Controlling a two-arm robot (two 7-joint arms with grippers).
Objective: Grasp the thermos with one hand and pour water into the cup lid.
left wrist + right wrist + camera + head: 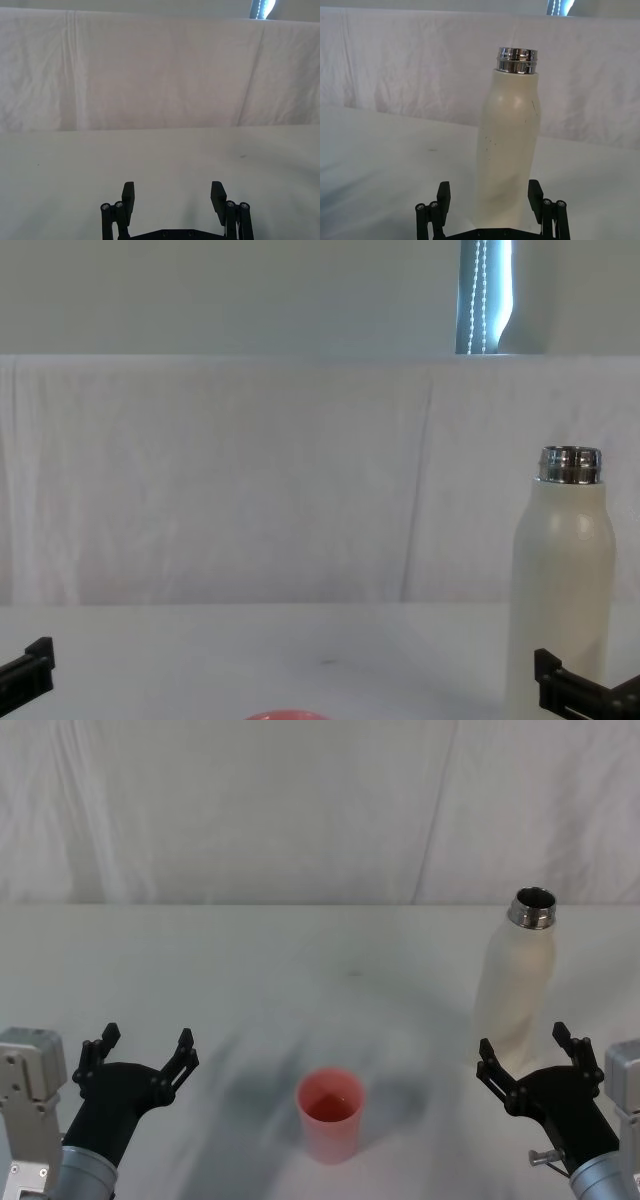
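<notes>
Black right claw point(528, 1058): spread wide, holding nothing, low at the worktop's near right; in the right wrist view its fingers point(443, 195) flank the thermos base without visible contact.
Thermos point(515, 978): cream-white, upright, uncapped, bare steel neck showing; just beyond the right claw, on the right side of the worktop.
Cup lid point(330, 1114): pink-red, upright, mouth up, near the front centre, between the two claws and well apart from the thermos; whether it holds liquid cannot be told.
Left claw point(140, 1054): black, spread wide, holding nothing, low at the near left, well apart from the cup lid.
Worktop point(250, 990): covered in white cloth.
Backdrop point(300, 810): white draped sheet behind.
</notes>
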